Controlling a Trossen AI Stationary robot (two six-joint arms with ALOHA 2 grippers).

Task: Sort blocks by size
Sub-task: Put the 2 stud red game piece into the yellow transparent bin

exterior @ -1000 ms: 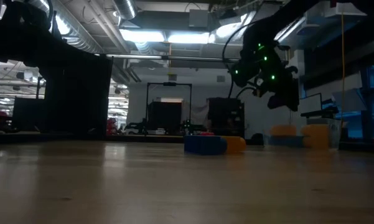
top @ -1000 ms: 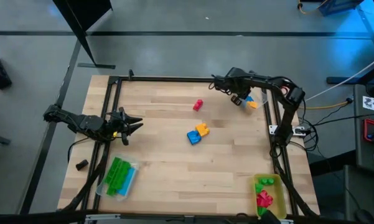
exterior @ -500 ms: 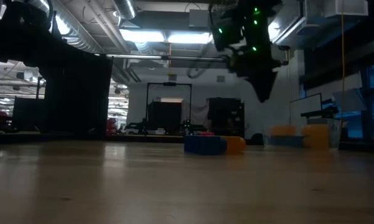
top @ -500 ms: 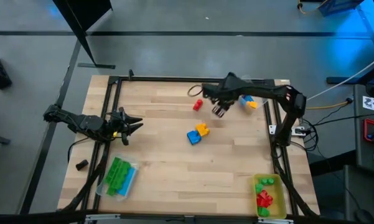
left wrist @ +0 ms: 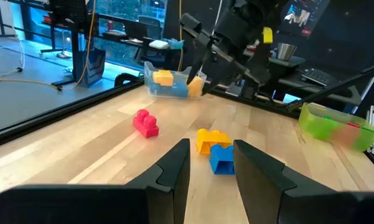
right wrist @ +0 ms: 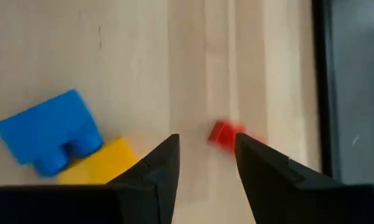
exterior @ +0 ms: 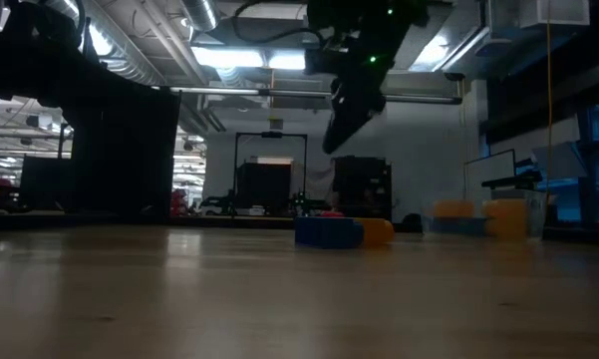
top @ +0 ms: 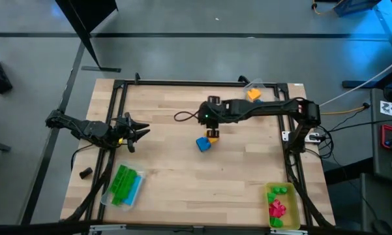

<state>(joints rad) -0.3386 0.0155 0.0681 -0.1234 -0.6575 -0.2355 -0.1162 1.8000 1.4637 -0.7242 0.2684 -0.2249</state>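
Right gripper (right wrist: 205, 163), jaws spread and empty, hovers above the red brick (right wrist: 226, 134), which lies just ahead; blue brick (right wrist: 50, 137) off to one side.

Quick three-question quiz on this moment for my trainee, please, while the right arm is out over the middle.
1. True or false: the right pincer is holding a block.
2. Which one touches the blue block? A red block, B orange block, C green block.
3. Fill in: the left pincer waits, open, at the table's ____ edge.
Key: 1 false; 2 B; 3 left.
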